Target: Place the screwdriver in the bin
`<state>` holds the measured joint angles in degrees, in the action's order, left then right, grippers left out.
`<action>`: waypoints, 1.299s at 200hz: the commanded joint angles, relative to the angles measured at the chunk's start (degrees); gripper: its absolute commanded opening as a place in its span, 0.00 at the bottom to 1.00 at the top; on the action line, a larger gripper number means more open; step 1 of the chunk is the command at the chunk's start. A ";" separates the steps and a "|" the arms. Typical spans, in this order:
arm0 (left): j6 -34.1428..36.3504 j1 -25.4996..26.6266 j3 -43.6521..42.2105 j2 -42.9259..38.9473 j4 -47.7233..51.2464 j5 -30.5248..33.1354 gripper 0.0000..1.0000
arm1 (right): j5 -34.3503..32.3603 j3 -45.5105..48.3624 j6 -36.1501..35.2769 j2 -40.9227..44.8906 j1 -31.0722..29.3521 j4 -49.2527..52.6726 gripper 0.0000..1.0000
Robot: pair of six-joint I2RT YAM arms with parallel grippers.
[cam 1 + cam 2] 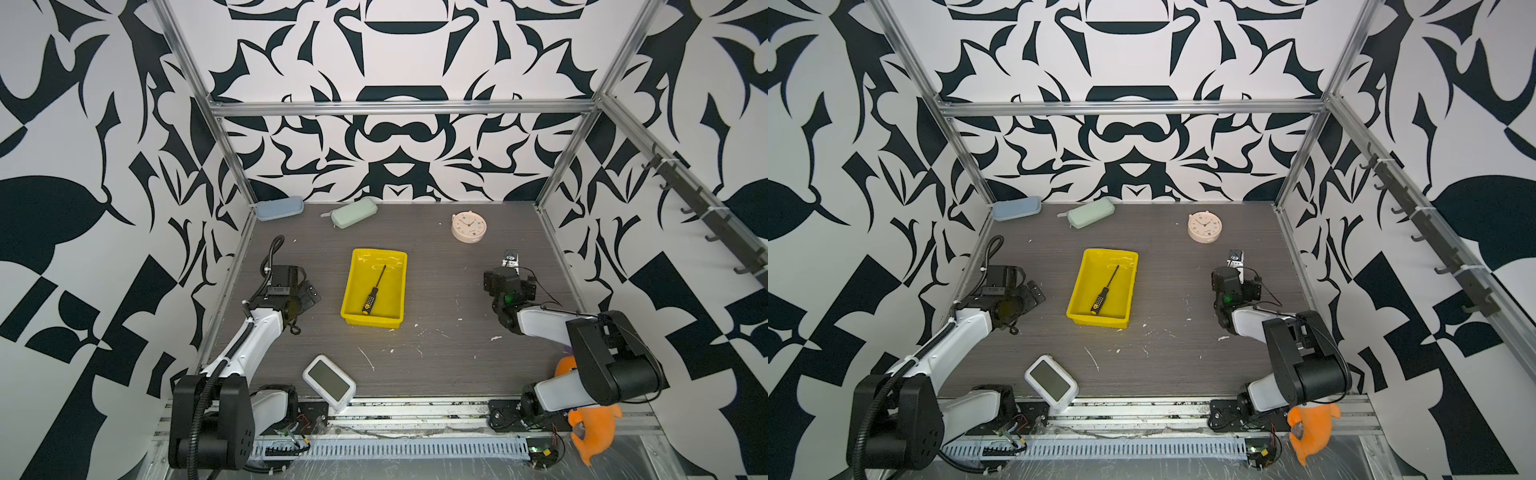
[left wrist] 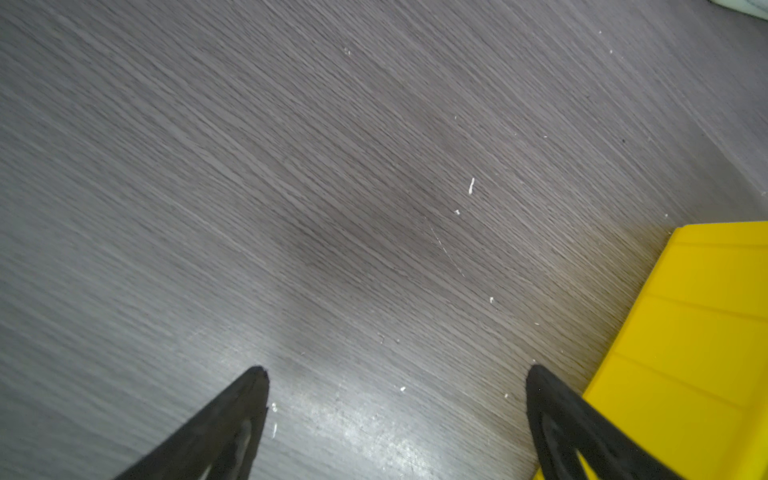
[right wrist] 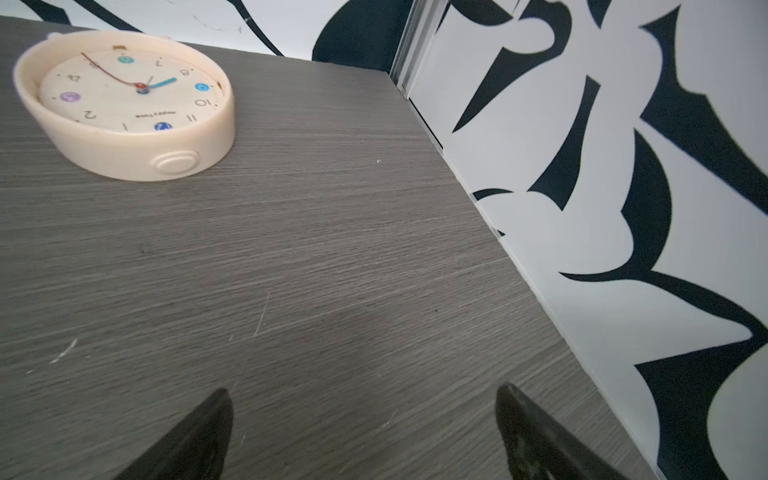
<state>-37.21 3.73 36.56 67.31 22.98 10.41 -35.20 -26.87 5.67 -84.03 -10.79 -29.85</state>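
Note:
The screwdriver [image 1: 374, 291] [image 1: 1105, 291], black-handled with yellow marks, lies diagonally inside the yellow bin [image 1: 372, 322] [image 1: 1096, 322] at the middle of the table, its handle toward the front. My left gripper [image 1: 308, 294] [image 1: 1032, 294] [image 2: 395, 370] hovers low just left of the bin, open and empty. In the left wrist view the bin's outer wall [image 2: 685, 332] stands beside one finger. My right gripper [image 1: 511, 264] [image 1: 1235, 262] [image 3: 363, 390] is well right of the bin, open, with only bare table between its fingers.
A cream clock [image 1: 468, 226] [image 3: 124, 104] lies beyond the right gripper. A green case [image 1: 354, 212] and a blue case [image 1: 279, 208] lie along the back wall. A white device with a grey screen [image 1: 329, 382] sits at the front edge. The patterned side wall [image 3: 582, 208] is close on the right.

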 commanded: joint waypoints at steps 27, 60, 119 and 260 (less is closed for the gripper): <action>0.25 -0.21 1.29 -0.11 0.29 -0.55 0.99 | 8.22 2.71 -3.35 -2.94 2.31 -14.25 1.00; 0.30 -0.20 1.31 -0.10 0.16 -0.78 0.99 | 9.96 9.55 -5.26 -5.96 1.97 -30.06 0.99; 0.68 -0.21 2.64 0.59 2.14 1.83 0.99 | 9.74 7.58 -4.73 -5.80 1.95 -25.94 0.99; 36.70 -0.21 -20.74 -12.38 -51.08 9.77 0.99 | 9.76 7.63 -4.65 -5.63 1.94 -25.88 0.99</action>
<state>-8.51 3.55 20.64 55.29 -11.57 26.70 -25.41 -17.93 1.28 -90.54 -8.71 -53.04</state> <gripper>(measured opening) 0.993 0.994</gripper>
